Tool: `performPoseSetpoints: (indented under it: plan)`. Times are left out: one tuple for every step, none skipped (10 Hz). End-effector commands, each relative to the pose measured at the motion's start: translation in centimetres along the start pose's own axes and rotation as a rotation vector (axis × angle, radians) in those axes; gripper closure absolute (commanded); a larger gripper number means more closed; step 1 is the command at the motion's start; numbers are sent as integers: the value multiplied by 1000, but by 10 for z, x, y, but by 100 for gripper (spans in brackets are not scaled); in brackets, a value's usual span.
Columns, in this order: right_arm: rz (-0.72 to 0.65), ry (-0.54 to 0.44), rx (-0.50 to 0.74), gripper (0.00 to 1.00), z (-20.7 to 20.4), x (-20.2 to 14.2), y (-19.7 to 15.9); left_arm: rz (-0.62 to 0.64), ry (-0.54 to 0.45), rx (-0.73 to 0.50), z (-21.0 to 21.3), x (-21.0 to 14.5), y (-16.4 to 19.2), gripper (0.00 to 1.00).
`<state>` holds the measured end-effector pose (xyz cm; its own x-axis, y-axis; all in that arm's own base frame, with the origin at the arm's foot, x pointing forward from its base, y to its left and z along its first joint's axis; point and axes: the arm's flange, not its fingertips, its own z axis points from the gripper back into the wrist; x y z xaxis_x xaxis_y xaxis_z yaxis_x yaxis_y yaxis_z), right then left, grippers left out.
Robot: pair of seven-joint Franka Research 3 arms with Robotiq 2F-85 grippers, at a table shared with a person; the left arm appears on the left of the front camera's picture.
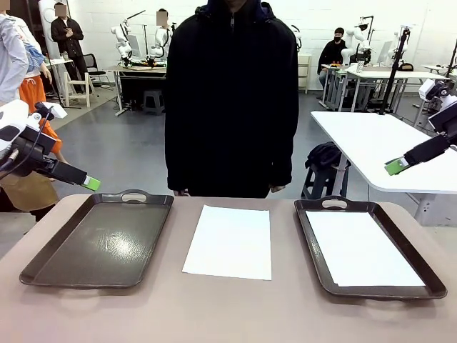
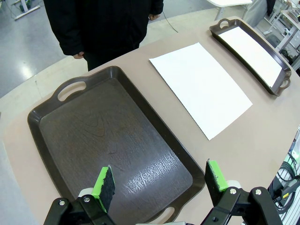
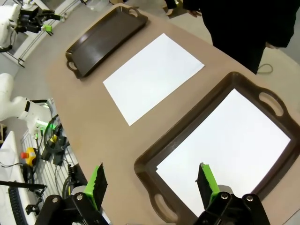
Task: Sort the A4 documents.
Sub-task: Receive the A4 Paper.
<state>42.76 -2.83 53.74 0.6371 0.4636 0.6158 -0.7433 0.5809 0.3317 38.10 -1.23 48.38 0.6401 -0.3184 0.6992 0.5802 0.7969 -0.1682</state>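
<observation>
L gripper (image 2: 159, 180) w/ fingers spread apart, holding nothing, left tray (image 2: 84, 136) ahead of them and one A4 sheet (image 2: 199, 89) on the table (image 2: 262, 140) beyond its right fingertip — R gripper (image 3: 152, 180) likewise spread & empty — second A4 sheet (image 3: 229, 150) in the right tray (image 3: 187, 124) just past its fingertips.

Lighting is bright and even, coming from overhead. Glare streaks the floor of the empty tray (image 2: 154, 173). The paper sheet (image 1: 230, 241) reads almost pure white. Shadows are faint. The wrist views bow the table (image 2: 262, 140) edges near the borders. Focus is sharp.

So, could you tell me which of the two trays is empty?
The left tray: its dark bottom is bare, while the right tray holds a sheet.
</observation>
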Motion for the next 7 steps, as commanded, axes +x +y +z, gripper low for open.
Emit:
performPoseSetpoints:
  plan:
    - [24,-24,-7,0,-4,-3,4,-1,-5,-8,0,-2,2,0]
    - [4,-21,-11,0,-5,-5,3,-1,-5,-8,0,-2,2,0]
    - [-14,-20,-8,0,-6,-7,3,-1,-5,-8,0,-2,2,0]
    - [-52,-36,-17,0,-5,-9,1,-1,-5,-8,0,-2,2,0]
    - [-2,5,-3,0,-2,-1,1,-1,-5,-8,0,-2,2,0]
    - [-2,5,-3,0,-2,-1,1,-1,-5,-8,0,-2,2,0]
    - [-2,5,-3,0,-2,-1,1,-1,-5,-8,0,-2,2,0]
